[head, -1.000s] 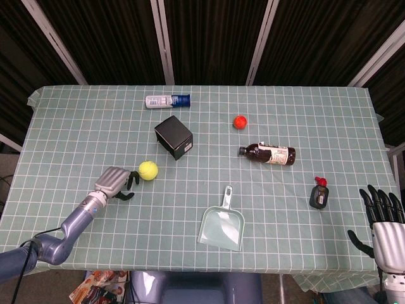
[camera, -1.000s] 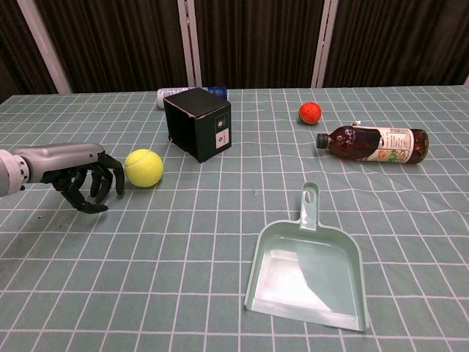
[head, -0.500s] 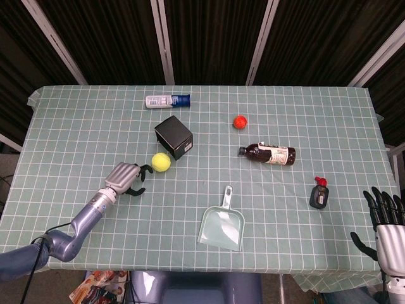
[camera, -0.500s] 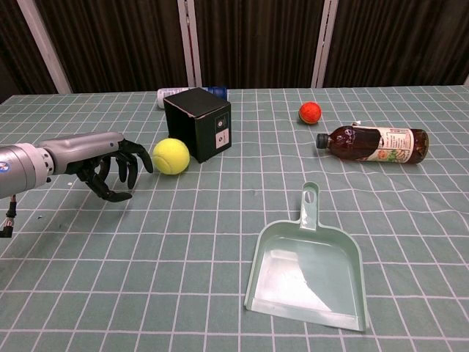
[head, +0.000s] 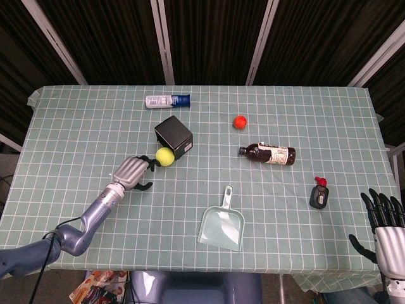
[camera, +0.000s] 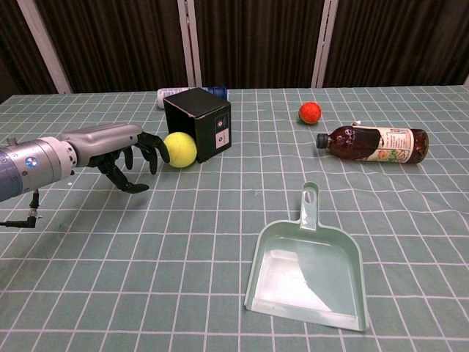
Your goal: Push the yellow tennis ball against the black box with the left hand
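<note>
With the left robot hand [camera: 135,155] trailing, fingers curled and empty, the yellow tennis ball [camera: 179,149] has rolled from mid-tabletop up against the black box [camera: 197,123], so the push looks done.

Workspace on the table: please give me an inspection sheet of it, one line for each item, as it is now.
Surface: table under a green checked cloth.
Job's things: yellow tennis ball lies at the black box, apparently touching its front.
Clutter: dustpan, brown bottle lying on its side, small red ball, white and blue bottle lying down, small dark bottle with red cap.
Hands: left hand just behind the ball, fingers curled; right hand above the table's front right corner, fingers apart, holding nothing.
Cables: thin cable under the left arm.
Surroundings: dark curtain behind the table.
</note>
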Motion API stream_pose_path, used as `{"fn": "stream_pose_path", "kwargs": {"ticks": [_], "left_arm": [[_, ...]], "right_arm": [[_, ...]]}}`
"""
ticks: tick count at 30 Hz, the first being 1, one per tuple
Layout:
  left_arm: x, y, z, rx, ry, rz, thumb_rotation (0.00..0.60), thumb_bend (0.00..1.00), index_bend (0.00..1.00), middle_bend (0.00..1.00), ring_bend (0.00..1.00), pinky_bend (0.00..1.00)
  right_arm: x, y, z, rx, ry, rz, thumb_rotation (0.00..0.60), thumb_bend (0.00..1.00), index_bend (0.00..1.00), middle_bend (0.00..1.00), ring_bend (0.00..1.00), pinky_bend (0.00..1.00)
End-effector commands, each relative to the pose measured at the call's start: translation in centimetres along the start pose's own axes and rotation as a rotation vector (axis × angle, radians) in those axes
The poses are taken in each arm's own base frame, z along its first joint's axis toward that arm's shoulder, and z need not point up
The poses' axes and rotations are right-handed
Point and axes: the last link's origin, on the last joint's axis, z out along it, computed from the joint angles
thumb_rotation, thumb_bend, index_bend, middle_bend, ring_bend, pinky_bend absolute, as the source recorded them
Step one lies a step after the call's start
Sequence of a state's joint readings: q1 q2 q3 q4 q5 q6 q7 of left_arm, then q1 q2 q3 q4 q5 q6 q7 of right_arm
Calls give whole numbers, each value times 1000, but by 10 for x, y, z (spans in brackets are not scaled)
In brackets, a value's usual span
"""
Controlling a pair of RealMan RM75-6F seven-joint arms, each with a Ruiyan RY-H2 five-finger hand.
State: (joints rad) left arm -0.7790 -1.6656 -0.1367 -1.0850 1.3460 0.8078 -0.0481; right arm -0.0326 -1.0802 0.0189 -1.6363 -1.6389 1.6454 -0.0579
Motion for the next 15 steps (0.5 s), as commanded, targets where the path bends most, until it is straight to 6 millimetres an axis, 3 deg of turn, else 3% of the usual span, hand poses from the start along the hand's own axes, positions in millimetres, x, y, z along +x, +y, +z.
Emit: {"fn": "stream_pose_path", "kwargs": {"ticks": [1, 11, 15], "left_arm": [[-3, 3, 4, 2, 0, 27, 600, 284, 276, 376, 230, 368], [-1, 5, 12, 14, 37, 46, 600, 284, 268, 295, 125, 177], [-2, 8, 13, -4, 50, 48, 600, 284, 239, 191, 45, 132]], "right_arm": [[1, 0, -2, 5, 2, 2, 600, 258, 0, 0, 0, 0], [2, -2, -5, 21, 4, 2, 600, 258, 0, 0, 0, 0], [2, -4, -6, 27, 4, 4, 600, 257, 0, 0, 0, 0]]}}
